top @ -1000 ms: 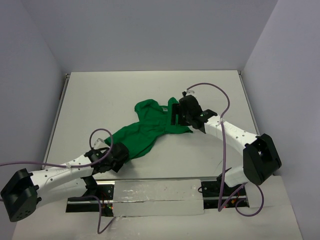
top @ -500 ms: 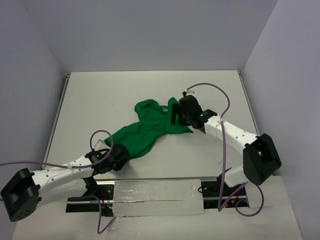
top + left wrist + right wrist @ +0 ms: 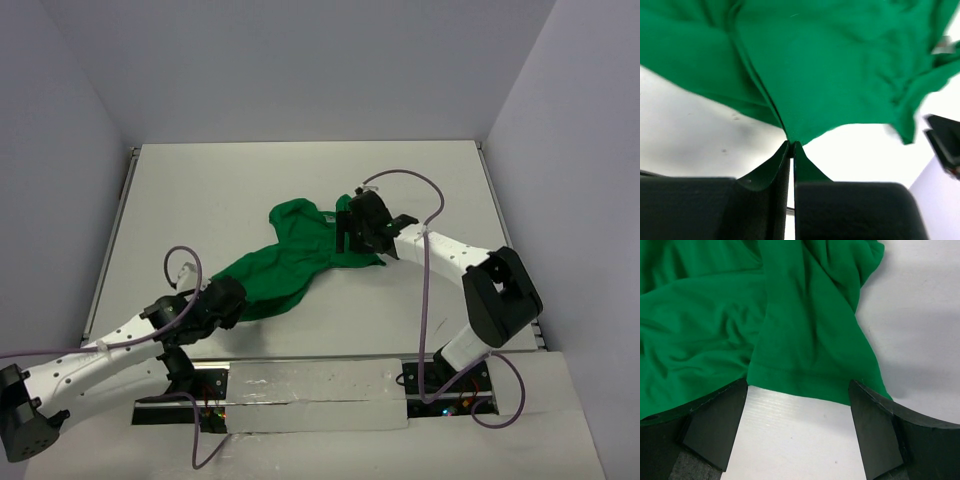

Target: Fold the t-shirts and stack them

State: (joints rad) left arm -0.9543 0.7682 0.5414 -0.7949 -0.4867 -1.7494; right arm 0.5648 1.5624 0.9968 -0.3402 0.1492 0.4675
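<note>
Both arms: the left arm (image 3: 110,345) has swung out to the left and its far link now sits in the near-left corner of the overhead view. The right arm (image 3: 450,255) has drawn its elbow inward. Both heads stay at the cloth.
worktop (image 3: 200,190): smooth, white and bare around the cloth. Nothing pins the garment, so a pull may slide it along as a lump instead of spreading it.
t-shirt (image 3: 295,255): lies crumpled at the middle of the worktop, running from near-left to far-right, and is not yet flat. A pull from one corner alone could rope it tighter or drag it toward the near edge.
folds (image 3: 300,240): they hide the collar and the sleeve outlines, and front cannot be told from back.
left pincer (image 3: 791,145): has clamped onto the near-left corner of the t-shirt. Only a thin tip of cloth sits between the fingers, so tension could pull it free.
right pincer (image 3: 797,396): jaws stand wide either side of a hemmed edge (image 3: 790,382) at the far-right end, gripping nothing. Closing from here might catch one layer only, or just the edge; sleeve or bottom hem is unclear.
pale patch (image 3: 942,45): a blur at the right edge of the left wrist view, possibly the neck label but too smeared to say.
</note>
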